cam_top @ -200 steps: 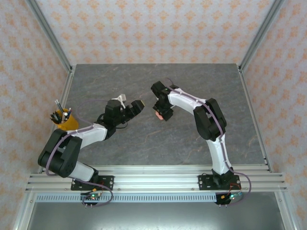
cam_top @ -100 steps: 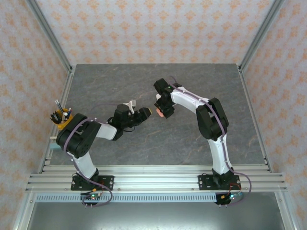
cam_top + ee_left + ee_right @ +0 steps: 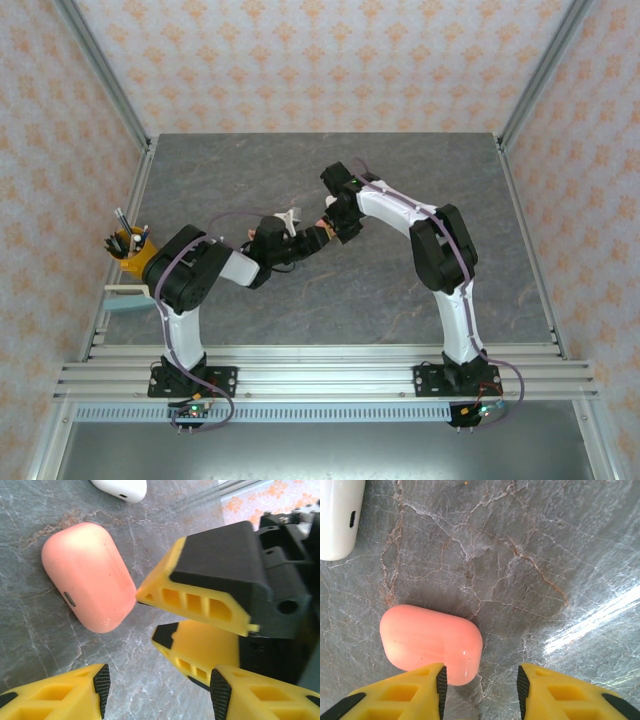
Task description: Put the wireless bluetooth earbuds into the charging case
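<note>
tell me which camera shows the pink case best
Left wrist: the whole pink case is in view, closed, with its port showing. The right wrist view shows most of it, but its near edge is hidden. In the top view it is mostly hidden by the grippers.

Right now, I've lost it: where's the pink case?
The pink case lies on the table, lower left in the right wrist view, beside the right gripper; white case beyond.
</note>
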You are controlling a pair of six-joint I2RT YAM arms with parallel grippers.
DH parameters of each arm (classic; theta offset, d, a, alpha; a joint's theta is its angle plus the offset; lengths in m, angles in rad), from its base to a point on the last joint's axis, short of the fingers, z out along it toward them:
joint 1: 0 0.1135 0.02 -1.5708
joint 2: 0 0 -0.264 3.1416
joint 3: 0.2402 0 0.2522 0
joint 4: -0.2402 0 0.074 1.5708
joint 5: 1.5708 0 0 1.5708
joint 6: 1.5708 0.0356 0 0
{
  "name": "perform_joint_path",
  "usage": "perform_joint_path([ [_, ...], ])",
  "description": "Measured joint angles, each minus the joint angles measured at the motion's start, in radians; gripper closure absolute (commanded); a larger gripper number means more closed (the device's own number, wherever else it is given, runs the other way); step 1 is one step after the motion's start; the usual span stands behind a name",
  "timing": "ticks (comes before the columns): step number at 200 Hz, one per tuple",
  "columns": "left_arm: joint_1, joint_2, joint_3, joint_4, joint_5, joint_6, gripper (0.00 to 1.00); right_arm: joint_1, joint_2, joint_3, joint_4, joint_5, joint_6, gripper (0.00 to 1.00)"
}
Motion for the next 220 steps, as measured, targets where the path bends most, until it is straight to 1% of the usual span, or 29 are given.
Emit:
perform_joint_path([
  [26,0.0,0.013,0.0,0.007,0.0,0.002,0.4,0.0,-0.006,0.0,0.0,0.0,0.001,0.48],
  [45,0.0,0.002,-0.002,0.003,0.0,0.016,0.39,0.0,-0.016,0.0,0.0,0.001,-0.009,0.39],
  [61,0.0,-0.051,-0.016,-0.022,-0.001,0.035,0.36,0.0,-0.021,0.002,0.0,0.002,-0.011,0.32],
  [71,0.003,-0.104,-0.031,-0.038,-0.002,0.046,0.32,0.0,-0.021,0.011,-0.002,0.005,-0.019,0.27],
  [80,0.007,-0.16,-0.045,-0.054,-0.005,0.062,0.28,0.0,-0.021,0.024,-0.01,0.005,-0.018,0.24],
  [105,0.036,-0.288,-0.056,-0.101,-0.018,0.086,0.19,0.0,-0.014,0.101,-0.044,0.009,-0.03,0.21],
  [139,0.081,-0.408,-0.055,-0.19,-0.054,0.118,0.1,0.0,0.023,0.2,-0.095,0.013,-0.029,0.19],
  [159,0.109,-0.454,-0.055,-0.234,-0.077,0.124,0.06,0.0,0.079,0.276,-0.144,0.02,-0.029,0.19],
  [185,0.178,-0.506,-0.054,-0.29,-0.117,0.124,0.02,0.004,0.161,0.375,-0.217,0.027,-0.026,0.18],
  [202,0.221,-0.523,-0.054,-0.319,-0.137,0.124,0.01,0.01,0.209,0.432,-0.263,0.029,-0.019,0.17],
  [220,0.247,-0.523,-0.054,-0.341,-0.149,0.124,0.01,0.018,0.24,0.464,-0.299,0.031,-0.013,0.16],
])
